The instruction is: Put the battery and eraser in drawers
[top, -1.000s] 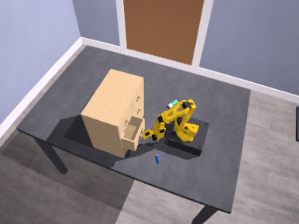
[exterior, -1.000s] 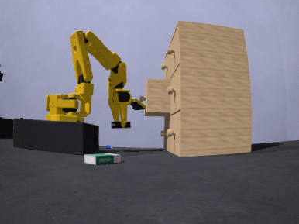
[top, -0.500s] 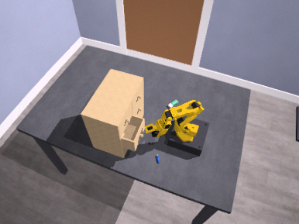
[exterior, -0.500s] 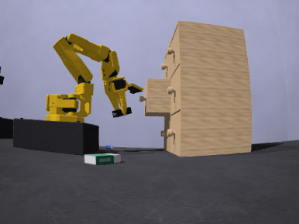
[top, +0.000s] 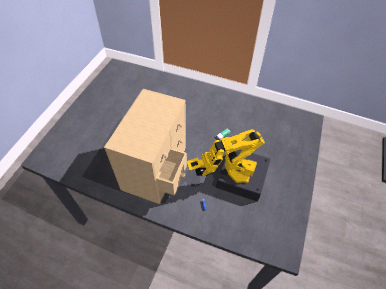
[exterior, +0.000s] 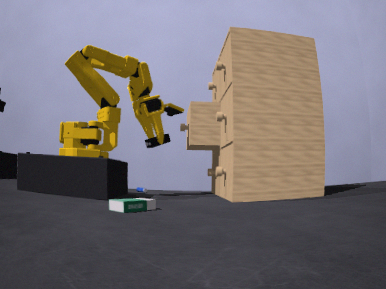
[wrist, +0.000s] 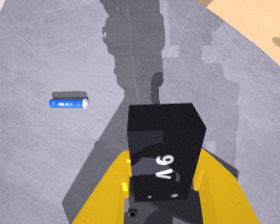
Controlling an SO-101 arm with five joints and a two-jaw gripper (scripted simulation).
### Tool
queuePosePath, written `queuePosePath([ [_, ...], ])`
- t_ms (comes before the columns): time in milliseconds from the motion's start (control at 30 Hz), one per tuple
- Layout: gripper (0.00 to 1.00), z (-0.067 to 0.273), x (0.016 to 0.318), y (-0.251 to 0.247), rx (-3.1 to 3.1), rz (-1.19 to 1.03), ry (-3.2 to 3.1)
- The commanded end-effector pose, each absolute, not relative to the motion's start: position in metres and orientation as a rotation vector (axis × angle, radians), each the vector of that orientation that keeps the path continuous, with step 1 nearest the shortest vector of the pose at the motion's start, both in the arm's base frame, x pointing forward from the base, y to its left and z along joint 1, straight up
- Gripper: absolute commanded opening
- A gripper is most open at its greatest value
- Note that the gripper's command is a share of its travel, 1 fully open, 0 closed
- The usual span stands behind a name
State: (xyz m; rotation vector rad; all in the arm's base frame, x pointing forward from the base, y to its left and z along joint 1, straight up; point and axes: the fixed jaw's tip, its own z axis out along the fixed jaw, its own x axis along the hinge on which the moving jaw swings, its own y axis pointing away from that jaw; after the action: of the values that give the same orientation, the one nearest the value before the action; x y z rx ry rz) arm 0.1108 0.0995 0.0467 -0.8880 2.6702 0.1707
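My gripper [top: 200,170] [exterior: 157,137] [wrist: 163,172] is shut on the black nine-volt battery [exterior: 156,141] [wrist: 165,142], whose "9 V" marking faces the wrist camera. It holds it above the table, in front of the chest [top: 147,116] [exterior: 275,119] [wrist: 250,22] and outside any drawer. The left middle drawer [top: 167,185] [exterior: 204,125] is pulled out; the battery hangs below its rim level in the exterior view. The other drawers look shut. The green-and-white eraser [top: 223,133] [exterior: 132,205] lies on the table, beyond the arm in the top view.
A blue cylindrical battery [top: 203,205] [exterior: 141,189] [wrist: 68,103] lies on the dark table [top: 260,229] [exterior: 200,249] [wrist: 40,160], near the front edge in the top view. The arm's black base [top: 239,191] [exterior: 65,176] stands opposite the chest. The open drawer juts toward the gripper.
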Motion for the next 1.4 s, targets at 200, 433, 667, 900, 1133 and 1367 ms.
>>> queuePosePath([
  [200, 0.0, 0.081, 0.11, 0.097, -0.818, 0.259, 2.47],
  [433, 0.0, 0.088, 0.109, 0.096, -0.805, 0.276, 2.427],
  [667, 0.0, 0.088, 0.109, 0.096, -0.805, 0.276, 2.427],
  [900, 0.0, 0.088, 0.109, 0.096, -0.805, 0.276, 2.427],
  [1133, 0.0, 0.108, 0.11, 0.098, -0.77, 0.321, 2.306],
  [1367, 0.0, 0.136, 0.109, 0.096, -0.72, 0.378, 2.137],
])
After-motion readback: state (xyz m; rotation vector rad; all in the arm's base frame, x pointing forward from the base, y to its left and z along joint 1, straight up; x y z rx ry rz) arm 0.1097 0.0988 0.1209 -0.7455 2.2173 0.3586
